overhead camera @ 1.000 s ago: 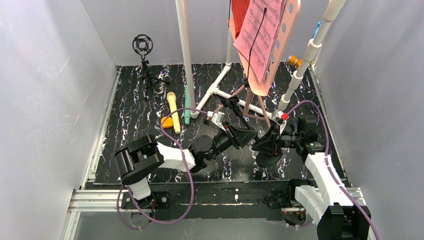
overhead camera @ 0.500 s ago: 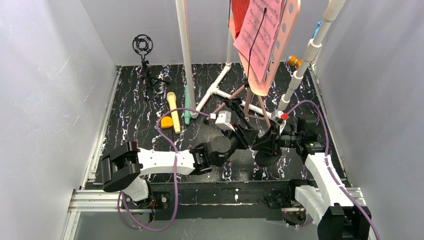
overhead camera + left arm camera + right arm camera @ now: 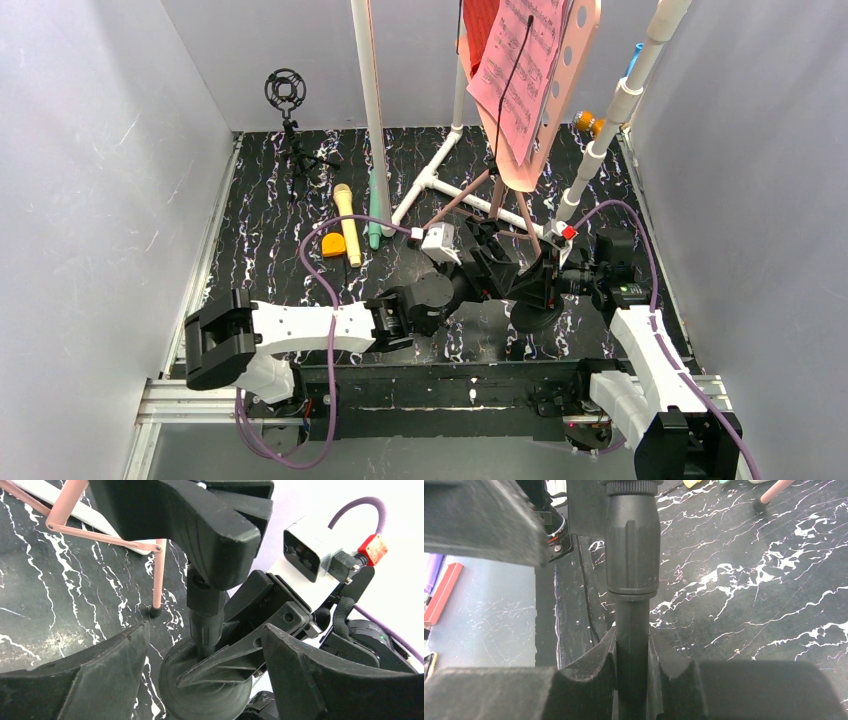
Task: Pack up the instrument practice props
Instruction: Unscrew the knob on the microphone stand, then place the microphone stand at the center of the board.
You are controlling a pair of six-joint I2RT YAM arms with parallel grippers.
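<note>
Clamped in the right gripper [image 3: 632,665]: a matte black pole with a ribbed screw collar [image 3: 632,555], rubbery fingers pressed to the smooth tube just below the collar. Under it, a round black disc base [image 3: 205,695], held tilted above the tabletop. Left gripper [image 3: 205,630] spread wide, its thick wedge-shaped fingers framing the same pole in the wrist view, with no contact.

Just beyond, a thin pink tripod leg [image 3: 157,575] tipped with a black rubber foot. It is part of the pink hole-punched music stand [image 3: 575,50], upright toward the back of the table and rising well above both grippers. Against its panel, pink sheet music [image 3: 520,70] printed with staves; beside that, at the top edge of the view, a red folder [image 3: 480,25].

To the left, lying side by side, a yellow microphone [image 3: 346,222] and a mint-green microphone [image 3: 373,235], near a post of the white plastic pipe frame [image 3: 372,100].

Below all of it, a glossy black marble-patterned tabletop [image 3: 260,250] veined in white, with plain pale grey walls [image 3: 90,180] on three sides.
</note>
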